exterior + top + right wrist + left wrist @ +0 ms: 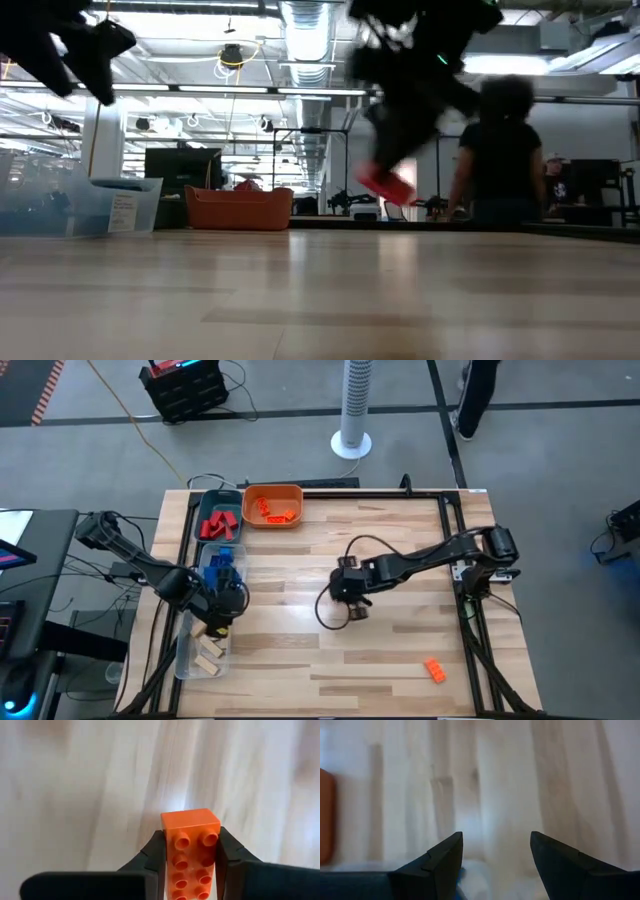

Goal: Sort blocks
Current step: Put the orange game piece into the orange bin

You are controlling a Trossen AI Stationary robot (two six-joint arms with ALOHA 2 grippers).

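My right gripper [353,608] hangs over the middle of the table, shut on an orange block [190,847] whose studs face the wrist camera. In the low view this block [386,186] is above the tabletop. A second orange block [434,670] lies flat on the table at the near right. My left gripper [495,845] stands open with nothing between its fingers, over the trays at the left [224,610]. My right gripper pinches the orange block by its two long sides [166,847] between its two fingers. The fingers slant steeply down and lie along the block, whose free end [190,817] sticks out past the fingertips. The block is tilted and lifted clear of the table.
At the far left an orange tray [292,493] holds orange blocks. A teal tray [203,503] holds red blocks, and below it lie blue blocks [222,563]. A clear tray [183,645] holds tan wooden blocks. A person [500,150] stands beyond the table.
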